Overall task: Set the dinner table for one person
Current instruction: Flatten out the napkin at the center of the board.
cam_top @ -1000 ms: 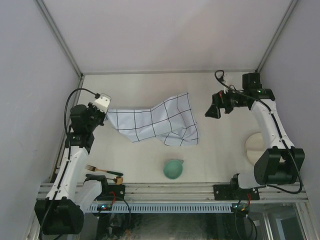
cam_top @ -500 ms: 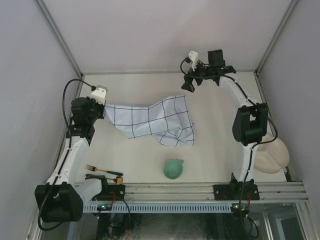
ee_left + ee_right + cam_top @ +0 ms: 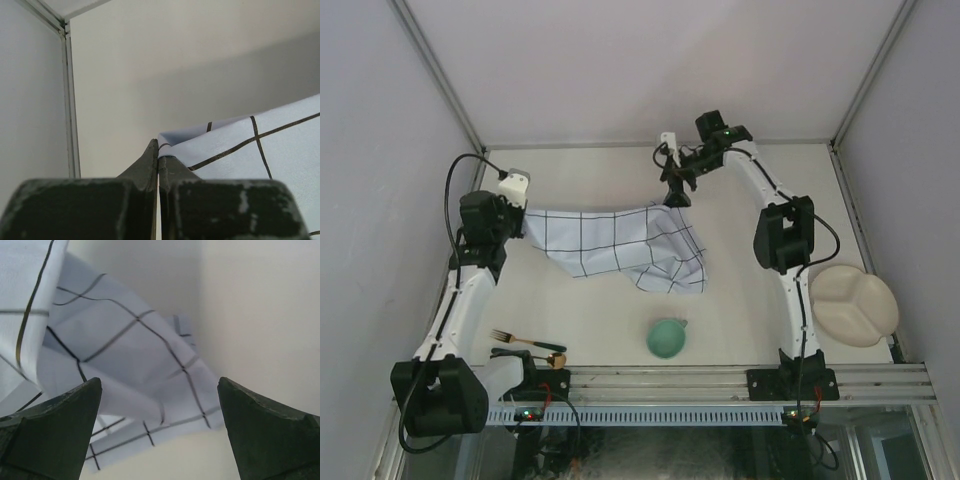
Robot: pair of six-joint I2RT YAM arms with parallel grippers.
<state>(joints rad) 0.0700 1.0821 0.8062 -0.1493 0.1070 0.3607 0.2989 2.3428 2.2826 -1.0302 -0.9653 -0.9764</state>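
- Nearer than the checked cloth [image 3: 620,245]: fork [image 3: 525,340], teal cup [image 3: 666,338] and divided plate [image 3: 854,305] on the dinner table [image 3: 580,170].
- Left gripper [image 3: 158,150] clenches the cloth's left corner.
- Right gripper [image 3: 677,195] gapes above its far right corner; spreading the cloth likely needs a pinch there.
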